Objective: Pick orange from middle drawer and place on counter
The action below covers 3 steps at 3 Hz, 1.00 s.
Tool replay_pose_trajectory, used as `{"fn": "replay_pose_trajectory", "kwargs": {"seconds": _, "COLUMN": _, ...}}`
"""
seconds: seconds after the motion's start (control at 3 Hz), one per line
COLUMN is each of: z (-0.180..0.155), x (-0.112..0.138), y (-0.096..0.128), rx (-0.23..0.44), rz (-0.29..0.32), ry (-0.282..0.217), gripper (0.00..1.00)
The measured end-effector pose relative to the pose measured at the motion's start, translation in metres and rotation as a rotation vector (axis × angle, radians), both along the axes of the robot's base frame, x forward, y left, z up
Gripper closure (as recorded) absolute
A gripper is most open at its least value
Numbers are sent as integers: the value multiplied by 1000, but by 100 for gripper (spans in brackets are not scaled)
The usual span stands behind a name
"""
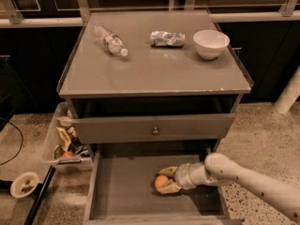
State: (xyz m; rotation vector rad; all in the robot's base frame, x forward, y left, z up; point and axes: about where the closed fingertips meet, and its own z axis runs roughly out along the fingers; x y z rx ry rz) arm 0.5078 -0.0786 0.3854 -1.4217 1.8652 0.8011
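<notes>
At the far left you are seeing a small round dish [23, 184] lying on the speckled floor, its contents too dim to name. Beside it a clear bin [60, 142] is leaning against the cabinet, holding a jumble you cannot sort out.

On the counter [154, 76] a plastic bottle [110, 40] is lying on its side toward the back left. A silver can [167, 38] is lying on its side near the back middle, and a white bowl [211, 43] is standing upright at the back right.

Below the counter, a grey drawer front [117, 128] with a small round knob [155, 131] is shading the space under it. The middle drawer [122, 191] is standing pulled out, with its rear part hidden beneath that front and its near edge cut off by the frame.

The orange [161, 182] is sitting on the drawer floor, right of centre. The gripper [163, 180] is reaching in from the right, and its jaws are closing narrowly around the orange, one tan finger [169, 171] behind it and the other in front. Both are appearing to touch it.

The pale arm [253, 184] is running off the lower right corner. A white post [287, 93] is slanting out of view at the right edge.
</notes>
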Motion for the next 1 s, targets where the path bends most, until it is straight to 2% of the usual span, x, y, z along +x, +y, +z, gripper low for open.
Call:
{"fn": "replay_pose_trajectory", "kwargs": {"seconds": 0.33, "z": -4, "x": -8, "y": 6, "rx": 2, "rz": 20, "ry": 29, "gripper": 100}}
{"fn": "replay_pose_trajectory", "kwargs": {"seconds": 0.67, "z": 11, "x": -16, "y": 2, "rx": 28, "rz": 30, "ry": 47, "gripper": 100}}
{"fn": "replay_pose_trajectory", "kwargs": {"seconds": 1.0, "z": 54, "x": -15, "y": -15, "rx": 34, "rz": 33, "ry": -3, "gripper": 100}}
